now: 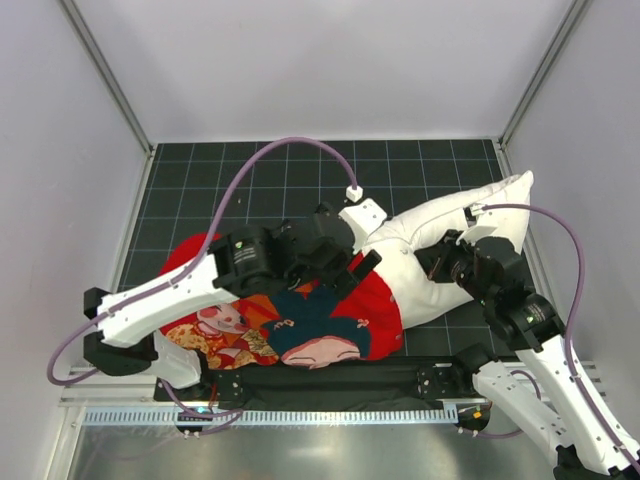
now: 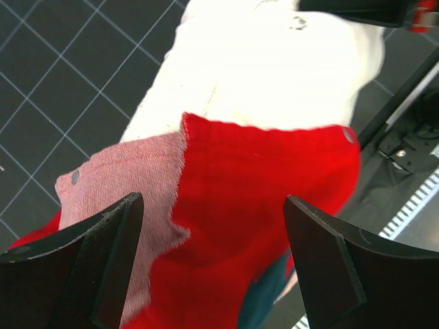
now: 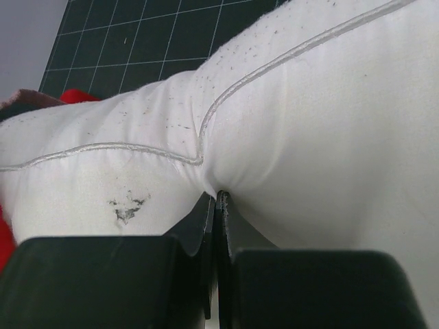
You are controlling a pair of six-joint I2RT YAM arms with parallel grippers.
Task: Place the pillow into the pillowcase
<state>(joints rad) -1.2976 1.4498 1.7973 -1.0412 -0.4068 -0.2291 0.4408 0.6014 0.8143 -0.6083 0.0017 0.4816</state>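
1 end of the pillow (image 1: 450, 240), the near-left one, sits tucked inside the pillowcase (image 1: 310, 335), which sprawls at the near left of the grid mat (image 1: 250, 170), while the rest slants toward the far right. The left gripper (image 2: 212, 202) hangs spread wide above the pillowcase's red open edge, holding nothing. The right gripper (image 3: 217, 200) is clenched on a pinched fold of the pillow's white fabric by its piped seam.
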